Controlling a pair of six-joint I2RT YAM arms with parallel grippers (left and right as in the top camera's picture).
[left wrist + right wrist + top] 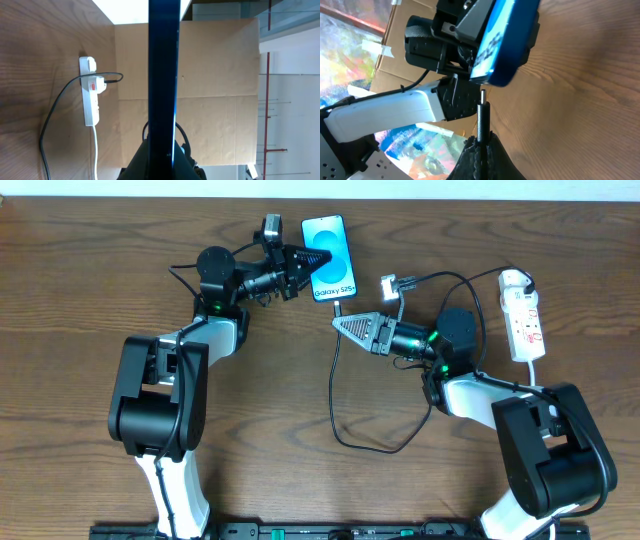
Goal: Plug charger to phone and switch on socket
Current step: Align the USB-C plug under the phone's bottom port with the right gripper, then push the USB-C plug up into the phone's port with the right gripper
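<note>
Toward the table's (80,280) far edge, left gripper (312,260) is clamped on the phone (335,240), holding it raised, screen up in overhead and edge-on in the left wrist view. Right gripper (340,324) is pinched on the charger (332,380) just behind its tip (482,110), which sits just below the phone's bottom edge; I judge it not yet seated. To do this well I'd line the tip square with the port, push straight along the phone's length, keep the left grip firm, and stop if the tip skates off the edge. Port itself is too small to see. Socket (524,315) lies well apart by the right arm, charger's other end plugged in; switch state unclear. Surface is dark wood grain, otherwise bare. Cardboard panels stand on either side of the table, bright room beyond.
</note>
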